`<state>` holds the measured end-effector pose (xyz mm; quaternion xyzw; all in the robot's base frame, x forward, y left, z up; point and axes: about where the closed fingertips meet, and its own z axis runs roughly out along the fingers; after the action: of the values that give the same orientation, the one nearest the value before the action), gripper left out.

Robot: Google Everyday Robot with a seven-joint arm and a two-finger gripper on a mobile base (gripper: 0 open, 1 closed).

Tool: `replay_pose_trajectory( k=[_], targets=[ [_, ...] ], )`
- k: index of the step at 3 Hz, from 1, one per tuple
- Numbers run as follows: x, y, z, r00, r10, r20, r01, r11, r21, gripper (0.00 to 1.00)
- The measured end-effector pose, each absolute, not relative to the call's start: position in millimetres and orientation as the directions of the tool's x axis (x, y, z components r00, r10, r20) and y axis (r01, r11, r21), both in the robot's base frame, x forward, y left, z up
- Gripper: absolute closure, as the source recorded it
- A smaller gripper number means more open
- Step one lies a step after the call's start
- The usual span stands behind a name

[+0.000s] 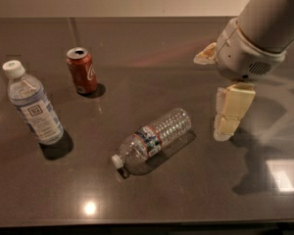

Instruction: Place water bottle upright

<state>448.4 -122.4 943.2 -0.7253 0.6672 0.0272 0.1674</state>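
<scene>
One job: water bottle (pixel 154 140) lies on its side, ctr frame, cap lower left. Gripper (pixel 213 96) right of it, wide, empty. I'd grip mid-body, swing cap up.

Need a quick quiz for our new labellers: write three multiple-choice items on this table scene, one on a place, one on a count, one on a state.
1. Where is the gripper relative to the water bottle?
A) to its picture-right, apart from it
B) clamped round its neck
C) far off at picture-left

2. How many containers stand upright on the table?
A) one
B) two
C) three

3. How is the water bottle placed?
A) standing on its base
B) lying on its side
C) lifted off the table

Answers:
1 A: a stretch of bare table separates the two.
2 B: the red soda can and the bluish labelled bottle stand; the water bottle does not.
3 B: it lies flat, its white cap toward the near edge.
</scene>
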Motion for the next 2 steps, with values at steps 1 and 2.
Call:
replay_pose_trajectory(
  k=[1,2],
  targets=[
    [446,-89,926,0.203,-0.949,-0.240,-0.971,-0.165,-0.171,0.00],
    [442,-61,906,0.290,-0.937,-0.197,-0.953,-0.264,-0.146,0.00]
  ],
)
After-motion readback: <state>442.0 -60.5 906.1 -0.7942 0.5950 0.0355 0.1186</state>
